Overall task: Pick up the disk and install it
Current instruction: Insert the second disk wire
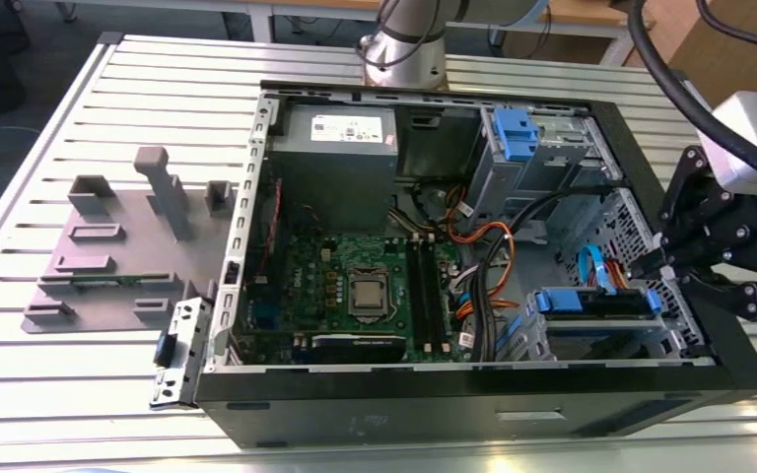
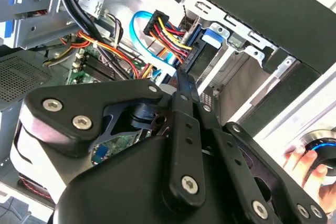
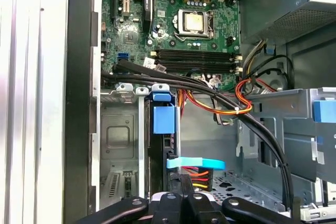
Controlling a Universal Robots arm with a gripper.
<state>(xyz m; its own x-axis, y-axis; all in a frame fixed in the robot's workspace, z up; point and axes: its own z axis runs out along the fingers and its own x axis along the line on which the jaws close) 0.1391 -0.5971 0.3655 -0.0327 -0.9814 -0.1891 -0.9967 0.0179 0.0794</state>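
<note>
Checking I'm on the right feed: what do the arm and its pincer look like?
The pincer is black, built of jointed link bars with silver screw heads at the pivots. In the exterior view a white wrist block sits above it, thick black cables run nearby, and the arm's base is silver-grey.

The case [image 1: 484, 394] sits mid-table [image 1: 76, 404] with a fixture [image 1: 103, 266] at the exterior view's left. The disk [image 1: 593, 301] is in the case's lower-right bay, with the gripper [image 1: 645, 266] just beside it.

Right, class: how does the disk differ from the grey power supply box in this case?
The power supply box is big and plain grey; the disk is slim with a blue bracket. The box sits far from the gripper; the disk lies close to it. Both sit inside the case.
</note>
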